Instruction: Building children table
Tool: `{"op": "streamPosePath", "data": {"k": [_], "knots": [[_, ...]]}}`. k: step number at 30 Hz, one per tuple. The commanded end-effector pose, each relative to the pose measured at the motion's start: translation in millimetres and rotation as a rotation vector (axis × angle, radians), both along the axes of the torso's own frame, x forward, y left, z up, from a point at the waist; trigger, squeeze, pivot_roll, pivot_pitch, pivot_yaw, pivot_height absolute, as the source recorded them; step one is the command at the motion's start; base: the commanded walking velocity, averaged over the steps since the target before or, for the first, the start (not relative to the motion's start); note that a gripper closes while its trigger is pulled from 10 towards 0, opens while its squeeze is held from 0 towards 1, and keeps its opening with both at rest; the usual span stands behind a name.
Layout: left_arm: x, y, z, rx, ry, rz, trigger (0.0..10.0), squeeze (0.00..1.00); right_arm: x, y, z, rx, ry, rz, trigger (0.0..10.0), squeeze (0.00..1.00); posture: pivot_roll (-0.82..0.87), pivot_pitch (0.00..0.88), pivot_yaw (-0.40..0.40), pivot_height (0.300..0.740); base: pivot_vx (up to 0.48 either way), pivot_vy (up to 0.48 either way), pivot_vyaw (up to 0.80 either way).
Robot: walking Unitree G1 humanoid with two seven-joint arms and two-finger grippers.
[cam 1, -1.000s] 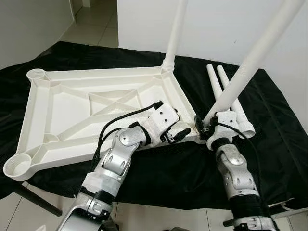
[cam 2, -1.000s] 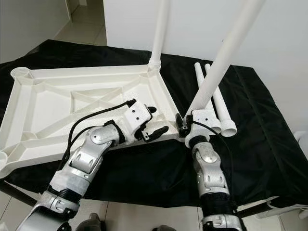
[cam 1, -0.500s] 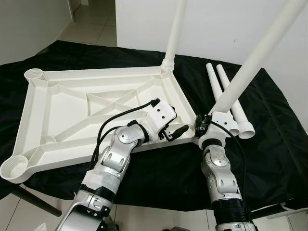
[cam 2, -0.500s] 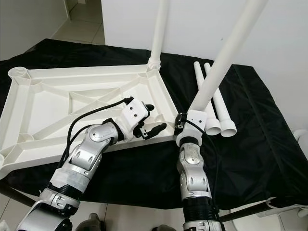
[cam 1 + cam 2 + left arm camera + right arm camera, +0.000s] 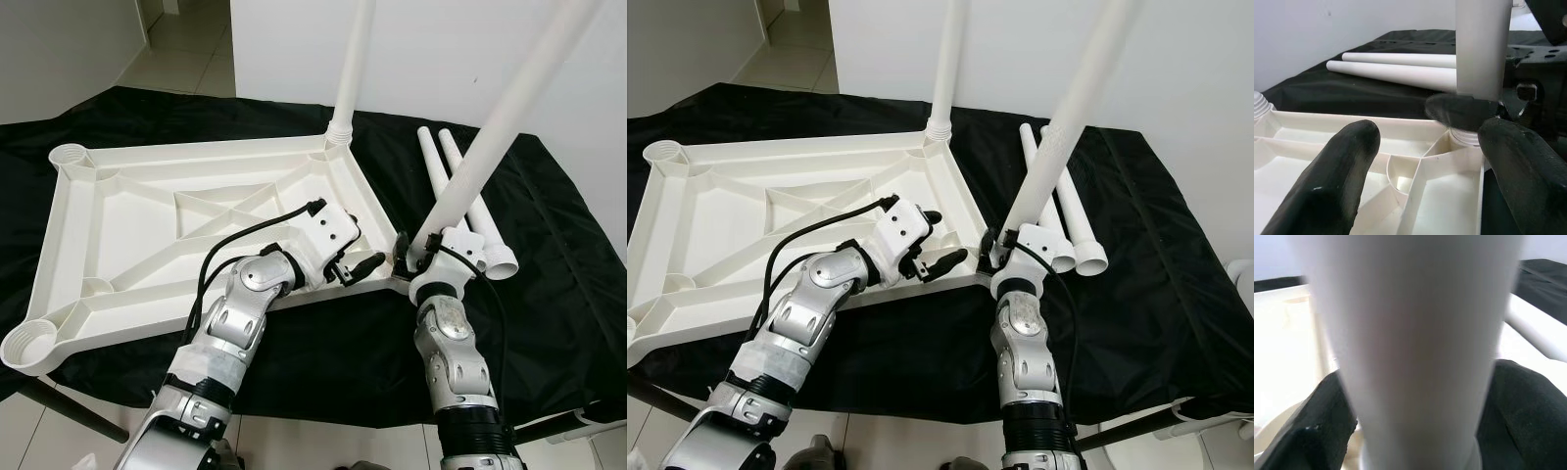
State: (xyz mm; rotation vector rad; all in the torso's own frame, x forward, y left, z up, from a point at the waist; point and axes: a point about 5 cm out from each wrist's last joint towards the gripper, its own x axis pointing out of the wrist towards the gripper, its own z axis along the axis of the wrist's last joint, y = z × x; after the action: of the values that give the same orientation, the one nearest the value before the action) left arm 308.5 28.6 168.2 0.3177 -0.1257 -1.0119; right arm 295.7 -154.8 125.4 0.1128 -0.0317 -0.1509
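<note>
A white plastic tabletop (image 5: 196,152) lies upside down on a black cloth. One white leg (image 5: 353,59) stands upright in its far right corner socket. My right gripper (image 5: 416,257) is shut on a second white leg (image 5: 509,108), which leans to the right with its lower end at the near right corner. In the right wrist view the leg (image 5: 1410,333) sits between both black fingers (image 5: 1322,421). My left gripper (image 5: 361,253) is open over the tabletop's near right edge; in its wrist view the corner socket (image 5: 1400,181) lies between its fingers (image 5: 1337,181).
Two loose white legs (image 5: 460,196) lie side by side on the black cloth (image 5: 549,294) to the right. Empty sockets sit at the far left corner (image 5: 71,154) and the near left corner (image 5: 27,343). A white wall rises behind, with tiled floor at the far left.
The right gripper has shifted slightly left with the leg, which now stands a little steeper at the near right corner. The left gripper has drawn in a little along the tabletop's near right edge.
</note>
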Motion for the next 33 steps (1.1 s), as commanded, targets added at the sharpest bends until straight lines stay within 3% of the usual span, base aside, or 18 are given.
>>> {"op": "streamPosePath", "data": {"k": [1,2,8,13,14,21,22,23,26,27,28,33], "knots": [[5.7,2.1,2,-0.036,-0.023,0.113,10.0,0.0,-1.7,-8.0,0,-0.028,-0.011,0.043,10.0,1.0,0.04,0.0,-0.067,0.74,0.0,0.0,0.0],[3.9,2.3,1,-0.038,-0.018,0.103,10.0,0.0,-1.6,-12.9,3,-0.066,-0.025,0.095,10.0,0.0,0.04,0.0,-0.068,0.74,0.0,0.0,0.0],[-3.1,0.3,-4,-0.031,-0.02,0.074,10.0,0.0,0.3,-23.3,6,-0.169,-0.052,0.273,10.0,0.0,0.04,0.0,-0.067,0.74,0.0,0.0,0.0],[-5.1,-0.5,-6,-0.027,-0.019,0.065,10.0,0.0,1.3,-26.6,7,-0.196,-0.061,0.326,10.0,0.0,0.04,0.0,-0.068,0.74,0.0,0.0,0.0],[-8.9,-1.8,-9,-0.027,0.016,0.023,10.0,0.0,3.7,-29.0,8,-0.227,-0.06,0.405,10.0,0.0,0.04,0.0,-0.069,0.74,0.0,0.0,0.0],[-19.5,-5.8,-14,-0.037,0.103,-0.086,10.0,0.0,10.4,-35.9,4,-0.255,-0.029,0.589,10.0,0.0,0.04,0.0,-0.074,0.74,0.0,0.0,0.0],[-25.0,-6.6,-23,-0.001,0.129,-0.127,10.0,0.0,12.2,-35.8,-1,-0.27,0.002,0.643,10.0,0.0,0.04,0.0,-0.076,0.74,0.0,0.0,0.0],[-26.7,-7.1,-25,0.013,0.123,-0.136,10.0,0.0,12.9,-36.2,-2,-0.275,0.009,0.657,6.2,0.0,0.04,0.0,-0.077,0.74,0.0,0.0,0.0],[-28.3,-7.5,-29,0.024,0.138,-0.135,10.0,0.0,14.5,-36.6,-4,-0.269,0.021,0.671,6.2,0.0,0.04,0.0,-0.077,0.74,0.0,0.0,0.0],[-28.6,-7.9,-30,0.021,0.145,-0.132,10.0,0.0,15.7,-37.5,-5,-0.269,0.024,0.675,4.3,0.0,0.05,0.0,-0.078,0.74,0.0,0.0,0.0],[-29.5,-8.1,-30,0.019,0.148,-0.13,10.0,0.0,16.1,-37.6,-8,-0.266,0.032,0.686,0.0,0.0,0.05,0.0,-0.079,0.74,0.0,0.0,0.0],[-30.2,-8.3,-31,0.02,0.149,-0.121,10.0,0.0,16.1,-39.9,-14,-0.271,0.055,0.705,0.0,0.0,0.05,0.0,-0.079,0.74,0.0,0.0,0.0]]}}
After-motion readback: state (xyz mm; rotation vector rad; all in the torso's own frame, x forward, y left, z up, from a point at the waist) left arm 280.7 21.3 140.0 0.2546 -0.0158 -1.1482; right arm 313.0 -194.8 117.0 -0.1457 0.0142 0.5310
